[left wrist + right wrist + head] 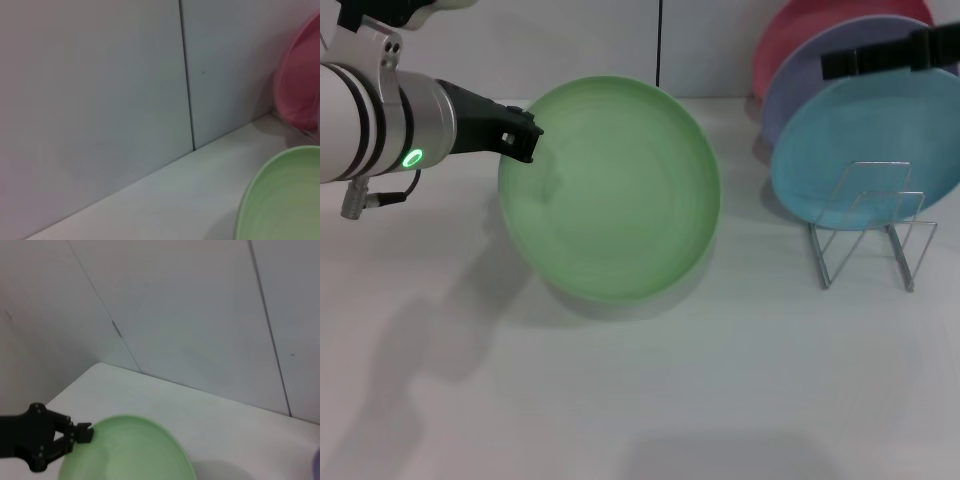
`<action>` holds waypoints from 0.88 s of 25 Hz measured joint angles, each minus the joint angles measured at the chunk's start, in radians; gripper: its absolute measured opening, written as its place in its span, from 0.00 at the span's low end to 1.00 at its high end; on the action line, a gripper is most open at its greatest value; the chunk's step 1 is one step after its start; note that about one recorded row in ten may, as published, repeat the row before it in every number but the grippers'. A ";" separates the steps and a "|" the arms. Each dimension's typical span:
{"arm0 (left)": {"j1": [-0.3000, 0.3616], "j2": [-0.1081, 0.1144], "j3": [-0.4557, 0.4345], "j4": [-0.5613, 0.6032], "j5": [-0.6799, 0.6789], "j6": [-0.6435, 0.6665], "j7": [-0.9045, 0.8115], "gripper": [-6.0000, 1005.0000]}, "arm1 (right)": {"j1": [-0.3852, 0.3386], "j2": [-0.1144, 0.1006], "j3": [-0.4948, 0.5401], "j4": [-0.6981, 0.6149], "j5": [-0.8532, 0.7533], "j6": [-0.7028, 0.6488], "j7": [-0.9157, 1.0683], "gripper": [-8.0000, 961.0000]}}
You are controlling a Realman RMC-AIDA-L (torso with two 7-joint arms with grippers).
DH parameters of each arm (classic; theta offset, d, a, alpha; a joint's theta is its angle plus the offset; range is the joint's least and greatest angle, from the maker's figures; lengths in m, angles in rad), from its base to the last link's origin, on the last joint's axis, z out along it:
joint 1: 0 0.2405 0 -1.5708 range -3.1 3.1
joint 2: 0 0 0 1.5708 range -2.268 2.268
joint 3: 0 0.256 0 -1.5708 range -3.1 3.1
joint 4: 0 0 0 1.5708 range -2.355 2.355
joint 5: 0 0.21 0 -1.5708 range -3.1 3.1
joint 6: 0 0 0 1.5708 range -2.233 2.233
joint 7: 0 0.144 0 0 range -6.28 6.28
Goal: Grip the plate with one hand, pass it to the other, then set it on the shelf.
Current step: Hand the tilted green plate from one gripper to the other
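Observation:
The light green plate [612,190] hangs tilted above the white table, with its shadow beneath it. My left gripper [525,135], black on a silver wrist with a green light, is shut on the plate's left rim. The right wrist view shows that grip [84,433] on the plate [130,452]. The left wrist view shows only part of the plate [285,200]. My right gripper [885,55] is a black bar at the upper right, in front of the standing plates and well apart from the green plate. The silver wire shelf [868,235] stands on the table at the right.
A turquoise plate [865,140] leans in the shelf, with a lavender plate [815,75] and a pink plate [785,40] behind it. The pink plate also shows in the left wrist view [300,85]. A grey panelled wall closes the back of the table [640,400].

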 joint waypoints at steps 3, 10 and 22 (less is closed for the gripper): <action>-0.003 0.000 -0.001 -0.005 -0.002 0.000 0.000 0.04 | 0.090 -0.033 0.047 0.074 -0.050 -0.035 0.012 0.85; -0.004 -0.001 -0.002 -0.007 -0.006 0.007 0.000 0.04 | 0.199 -0.090 0.045 0.273 -0.094 -0.048 0.013 0.84; -0.009 -0.002 0.005 -0.022 -0.010 0.010 0.000 0.04 | 0.232 -0.095 -0.032 0.389 -0.127 0.089 -0.007 0.84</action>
